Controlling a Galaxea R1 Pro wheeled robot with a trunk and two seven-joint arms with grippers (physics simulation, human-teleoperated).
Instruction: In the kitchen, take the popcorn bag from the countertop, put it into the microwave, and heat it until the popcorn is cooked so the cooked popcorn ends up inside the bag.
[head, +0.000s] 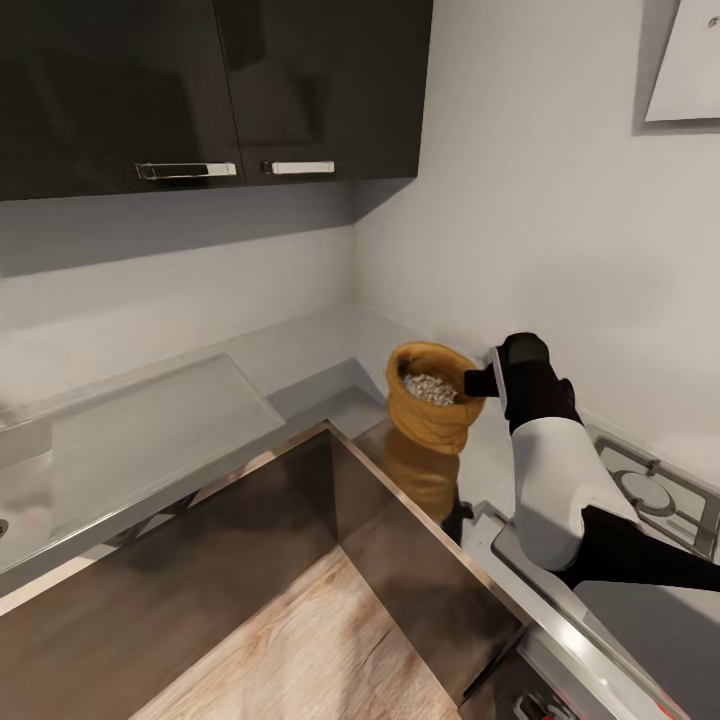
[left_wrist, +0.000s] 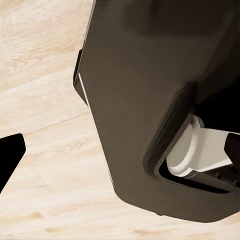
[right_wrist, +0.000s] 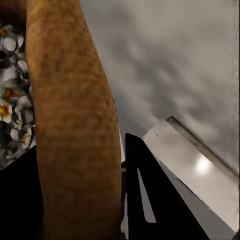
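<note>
Pinching the popcorn bag (head: 432, 400) rim, the right end effector (head: 484, 381) holds it above the countertop (head: 300, 355), popcorn (head: 428, 387) inside.

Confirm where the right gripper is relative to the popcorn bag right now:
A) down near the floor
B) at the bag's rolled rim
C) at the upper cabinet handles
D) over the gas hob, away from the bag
B: in the head view the right gripper meets the rim of the popcorn bag, and the right wrist view has that rim running between its fingers.

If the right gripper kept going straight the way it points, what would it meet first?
The right gripper already straddles the rolled rim of the tan burlap popcorn bag, so the bag; depth unclear.
</note>
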